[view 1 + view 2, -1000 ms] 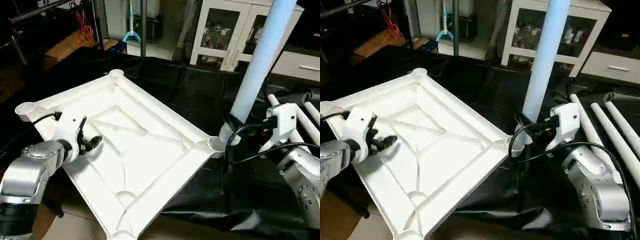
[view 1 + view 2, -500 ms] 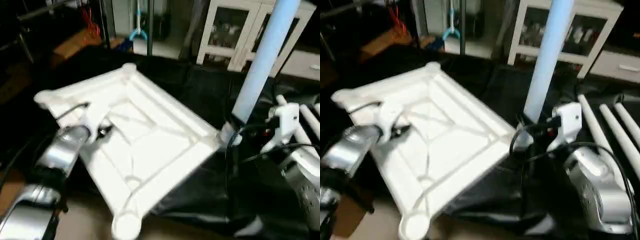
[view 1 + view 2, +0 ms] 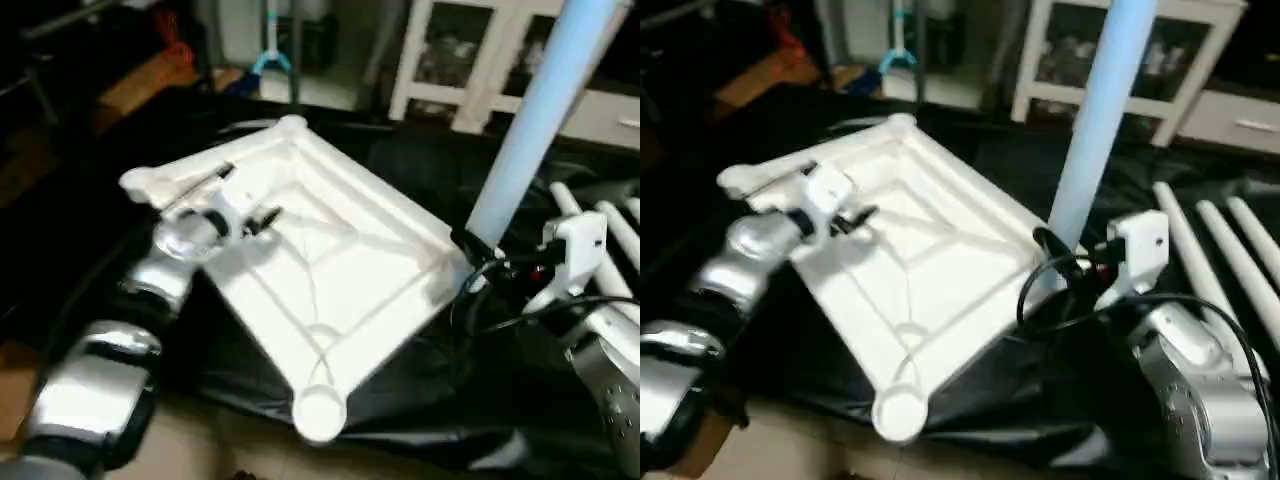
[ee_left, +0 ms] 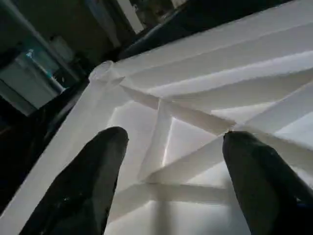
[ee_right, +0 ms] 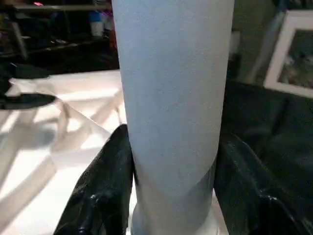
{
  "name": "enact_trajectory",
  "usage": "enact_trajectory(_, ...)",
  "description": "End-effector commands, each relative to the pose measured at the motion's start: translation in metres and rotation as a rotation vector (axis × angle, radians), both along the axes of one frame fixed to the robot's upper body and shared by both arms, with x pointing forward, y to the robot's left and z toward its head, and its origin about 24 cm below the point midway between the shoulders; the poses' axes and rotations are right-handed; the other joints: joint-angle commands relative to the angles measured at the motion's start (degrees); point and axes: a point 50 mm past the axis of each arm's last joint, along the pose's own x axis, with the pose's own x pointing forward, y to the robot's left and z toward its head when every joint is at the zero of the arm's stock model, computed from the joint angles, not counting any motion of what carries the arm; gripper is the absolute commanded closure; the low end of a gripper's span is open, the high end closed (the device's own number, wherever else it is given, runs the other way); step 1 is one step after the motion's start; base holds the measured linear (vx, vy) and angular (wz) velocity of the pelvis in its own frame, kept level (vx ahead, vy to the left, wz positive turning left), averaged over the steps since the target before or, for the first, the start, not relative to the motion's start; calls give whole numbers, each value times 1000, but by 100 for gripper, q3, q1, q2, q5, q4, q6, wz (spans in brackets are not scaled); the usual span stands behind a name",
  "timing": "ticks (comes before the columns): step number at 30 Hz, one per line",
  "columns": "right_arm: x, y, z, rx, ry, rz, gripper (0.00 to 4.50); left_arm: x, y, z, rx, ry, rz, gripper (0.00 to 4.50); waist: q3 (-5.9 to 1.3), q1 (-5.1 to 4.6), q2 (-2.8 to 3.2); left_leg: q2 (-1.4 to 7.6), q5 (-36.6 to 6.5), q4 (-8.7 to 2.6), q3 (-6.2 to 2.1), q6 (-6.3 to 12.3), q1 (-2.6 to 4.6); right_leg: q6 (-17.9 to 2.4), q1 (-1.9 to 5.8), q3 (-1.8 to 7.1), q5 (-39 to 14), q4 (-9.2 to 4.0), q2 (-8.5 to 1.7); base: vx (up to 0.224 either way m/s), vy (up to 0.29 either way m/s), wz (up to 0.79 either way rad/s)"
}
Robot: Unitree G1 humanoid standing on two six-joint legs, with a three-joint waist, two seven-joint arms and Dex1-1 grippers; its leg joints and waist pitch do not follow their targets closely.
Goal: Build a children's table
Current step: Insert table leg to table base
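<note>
left fingers (image 4: 93, 181) spread over table top (image 3: 330, 260) | right fingers (image 5: 105, 191) apparently pinching upright leg (image 5: 171, 98)

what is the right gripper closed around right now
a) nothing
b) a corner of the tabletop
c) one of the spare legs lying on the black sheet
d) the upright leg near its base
d: in the right wrist view the black fingers press both sides of the upright leg, which stands at the tabletop corner.
</note>
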Motion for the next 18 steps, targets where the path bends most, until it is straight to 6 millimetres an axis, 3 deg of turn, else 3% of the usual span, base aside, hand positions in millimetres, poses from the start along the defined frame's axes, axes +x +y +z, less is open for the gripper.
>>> enact_trajectory(1,0,-1,7,9,-22,0,259,-10,31,0,-130,137,145,96,-382,-6,-121,445,-628,-510,-160,346,153,-1695,228,116,394,-273,-337,0,0,0)
enact_trajectory(2,0,-1,7,9,-22,0,259,-10,31,0,-130,137,145,96,-380,-13,-80,455,-531,-508,-168,341,147,-1769,237,114,453,-225,-362,0,0,0)
enact_trajectory(3,1,-1,7,10,-21,0,259,-12,39,4,-183,163,189,96,-373,-25,-46,431,-465,-497,-162,390,143,-1785,199,102,419,-240,-332,0,0,0)
enact_trajectory(4,5,0,6,11,-14,14,259,-25,42,13,-279,282,245,96,-384,-56,-53,464,-383,-480,-144,383,175,-1894,189,104,437,-200,-340,0,0,0)
enact_trajectory(5,7,1,6,11,-13,21,259,-33,40,15,-279,329,231,96,-345,-65,-135,488,-366,-503,-137,394,182,-1909,142,88,285,-235,-320,0,0,0)
enact_trajectory(6,8,2,7,11,-13,27,259,-38,37,15,-269,355,211,96,-323,-59,-130,480,-462,-513,-126,391,174,-1898,137,88,95,-250,-313,0,0,0)
enact_trajectory(9,13,6,7,13,-14,50,259,-48,28,15,-269,433,258,96,-286,-21,-145,480,-619,-527,-96,317,226,-1833,87,96,-281,-303,-284,0,0,0)
enact_trajectory(10,15,7,8,15,-14,55,259,-49,25,15,-302,454,282,96,-277,34,-114,463,-726,-525,-59,196,255,-1768,63,108,-407,-312,-258,0,0,0)
enact_trajectory(11,17,8,7,15,-12,63,259,-47,18,12,-385,499,297,96,-274,79,-176,455,-783,-529,-44,134,262,-1706,53,110,-468,-331,-255,0,0,0)
enact_trajectory(13,17,9,7,14,-11,67,259,-47,12,10,-441,537,293,96,-286,136,-159,443,-667,-538,-51,98,220,-1596,89,121,-413,-317,-273,0,0,0)
enact_trajectory(18,18,10,6,18,-11,68,259,-62,-7,12,-439,630,292,96,-298,182,-137,448,-498,-540,-60,28,231,-1487,89,113,-100,-311,-270,0,0,0)
